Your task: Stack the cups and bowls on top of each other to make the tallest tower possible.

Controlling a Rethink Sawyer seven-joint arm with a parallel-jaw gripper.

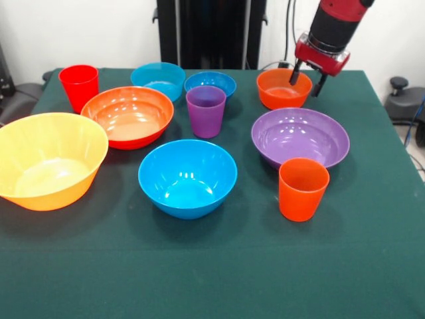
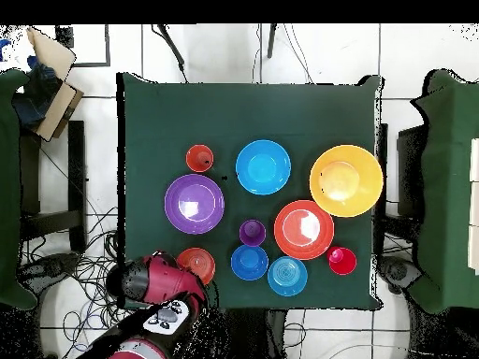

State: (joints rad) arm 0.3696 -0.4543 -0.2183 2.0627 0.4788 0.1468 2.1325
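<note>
Gripper (image 1: 307, 74) is hanging right over the small orange bowl (image 1: 283, 89), fingers spread apart, one black tip looking like it dips inside the bowl near its rim and the other sitting outside the wall, so I'd guess it's lining up a pinch on the rim. Nothing is clamped yet as far as I can tell. No tower exists so far, every piece sits on its own on the green table (image 1: 212, 266). Out from the tool toward the table's middle is the wide purple bowl (image 1: 300, 137), and past that the orange cup (image 1: 303, 189). Off to one side of the tool along the same edge sit the small blue bowl (image 1: 210, 83) and the teal bowl (image 1: 158, 79), with the purple cup (image 1: 206, 110) just in front of them; the red cup (image 1: 80, 86), orange-red bowl (image 1: 128, 115), medium blue bowl (image 1: 187, 177) and big yellow bowl (image 1: 48, 159) are well away from it. If I were coaching this grab: get the wall properly between the fingers before closing, go low enough that the glossy plastic doesn't slip out, and lift straight up so it doesn't tip. From above the arm (image 2: 150, 280) covers part of that bowl, so I can't confirm the finger depth.
</note>
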